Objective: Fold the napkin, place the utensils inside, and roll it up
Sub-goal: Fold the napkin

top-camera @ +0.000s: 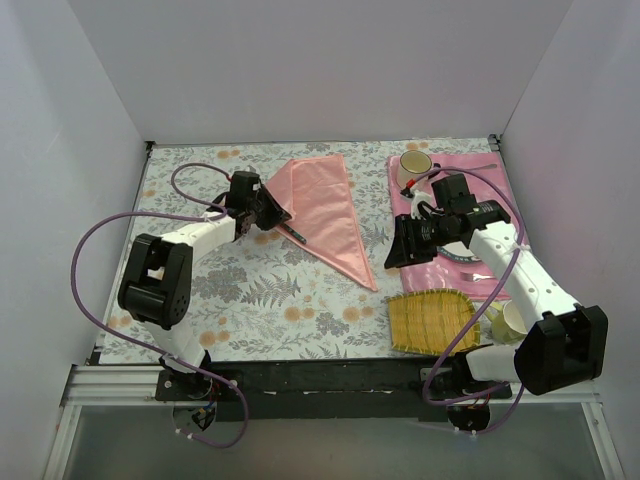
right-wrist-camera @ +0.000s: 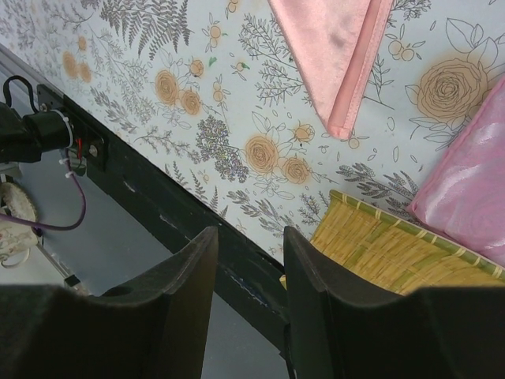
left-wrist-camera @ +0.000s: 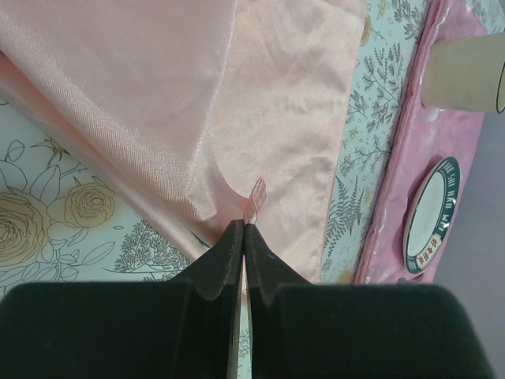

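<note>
1. The left pincer (top-camera: 280,222) (left-wrist-camera: 243,229) has its fingers pressed together on the spoon (top-camera: 296,235) (left-wrist-camera: 256,197). A short end of the spoon pokes out past the fingertips, tinted pink in the left wrist view.
2. In the top view the spoon's slim dark length runs from the fingers toward 4 o'clock, over the left edge of the napkin (top-camera: 325,205) (left-wrist-camera: 158,95) (right-wrist-camera: 339,47).
3. The napkin lies folded into a long triangle on the floral tablecloth (top-camera: 250,300), mid-table. Its broad end is at 12 o'clock and its narrow tip points to 5 o'clock. The left pincer sits at its 9 o'clock side.
4. In the left wrist view, a folded-over upper layer covers the left part of the napkin, and its crease ends just ahead of the fingertips.
5. The right pincer (top-camera: 393,255) (right-wrist-camera: 248,234) is partly open and holds nothing. It hangs at 1 o'clock of the napkin's tip, apart from the cloth.
6. The pink placemat (top-camera: 460,165) (left-wrist-camera: 394,197) (right-wrist-camera: 473,174) lies at the napkin's 3 o'clock. It carries a cup (top-camera: 413,165) (left-wrist-camera: 465,71) and a teal-rimmed plate (left-wrist-camera: 432,213).
7. A bamboo mat (top-camera: 430,320) (right-wrist-camera: 394,245) lies at 6 o'clock of the placemat, near the napkin's tip but not touching it.
8. Nothing lies on the napkin itself apart from the held spoon over its edge.
</note>
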